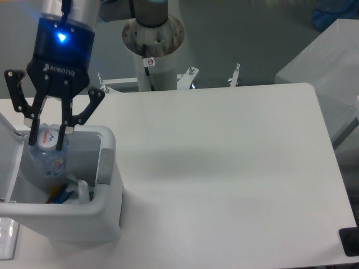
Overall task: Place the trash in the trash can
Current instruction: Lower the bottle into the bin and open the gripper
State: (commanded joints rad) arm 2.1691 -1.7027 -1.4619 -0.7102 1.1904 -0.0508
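A: What is the biggest thing here?
B: The broad white rectangular table [224, 168], then the white plastic trash can [109, 185] on its left edge.
A: And the black two-finger gripper [47, 144]?
B: Over the bin's mouth, fingers pinching the clear crushed plastic bottle [49, 156], which hangs inside the opening.

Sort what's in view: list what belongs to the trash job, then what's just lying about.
Job:
- claw, shut on the bottle
- bottle, held over the bin's opening
- trash can, lid open

Lying about:
- black object at the table's right edge
- coloured items inside the bin
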